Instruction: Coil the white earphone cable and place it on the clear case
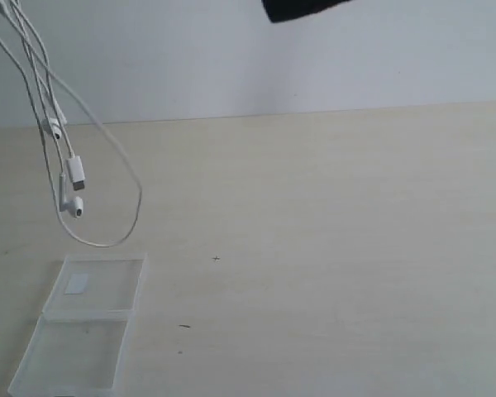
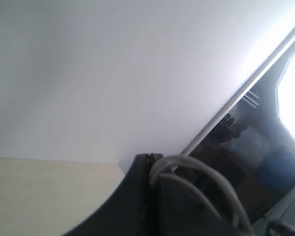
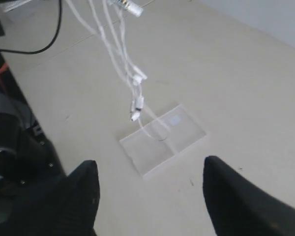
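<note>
The white earphone cable (image 1: 74, 107) hangs in loose loops from beyond the exterior view's top left corner. Its earbuds (image 1: 73, 205) and plug (image 1: 76, 170) dangle just above the clear case (image 1: 87, 331). The case lies open and flat on the table, its two halves side by side, one with a white label (image 1: 77, 284). My left gripper (image 2: 150, 158) is shut, with cable strands (image 2: 206, 177) pinched at its tips. My right gripper (image 3: 150, 172) is open and holds nothing. It hovers high over the table, apart from the hanging cable (image 3: 120, 59) and the case (image 3: 162, 137).
The pale wooden table (image 1: 331, 248) ends at a white wall behind. A dark piece of my right arm (image 1: 302, 8) shows at the exterior view's top edge. A thick black cable (image 3: 49, 39) and dark equipment (image 3: 10, 147) sit off the table's side.
</note>
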